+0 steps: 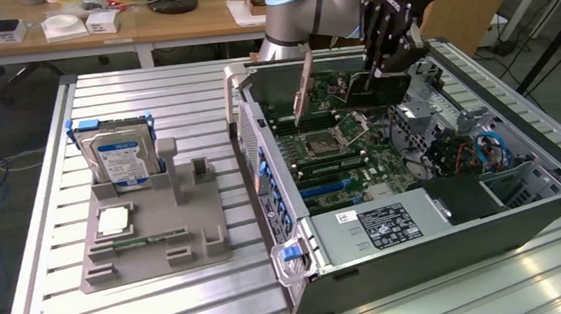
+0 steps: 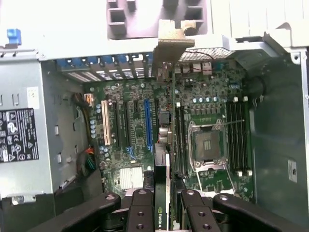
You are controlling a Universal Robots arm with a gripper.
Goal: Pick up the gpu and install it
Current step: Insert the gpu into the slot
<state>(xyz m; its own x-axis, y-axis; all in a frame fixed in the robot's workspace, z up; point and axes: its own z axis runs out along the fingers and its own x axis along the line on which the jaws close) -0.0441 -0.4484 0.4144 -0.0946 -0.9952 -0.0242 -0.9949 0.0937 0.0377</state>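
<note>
Exterior view: an open computer case lies on its side on a slatted metal table and takes the right half of the frame. The robot arm comes in at the top.
Gripper: the gripper is in the upper right of the exterior view, over the motherboard. It is clamped on the gpu from both sides.
Gpu: the gpu hangs upright inside the open case, right of the upper middle of the frame. Its silver bracket stands up near the case's back wall. If the lower edge touches a slot, I cannot tell.
Wrist view: the gpu is seen edge-on between the black fingers of the gripper, and the silver bracket is at its far end. A blue slot lies just beside the card, and the CPU socket is on the other side.
Holder: a grey holder sits on the exterior view's left, well apart from the case. A blue-labelled hard drive stands upright in it. A processor chip and a memory stick lie flat on it.
Power supply: the power supply fills the case's near corner, in the lower right of the frame.
</note>
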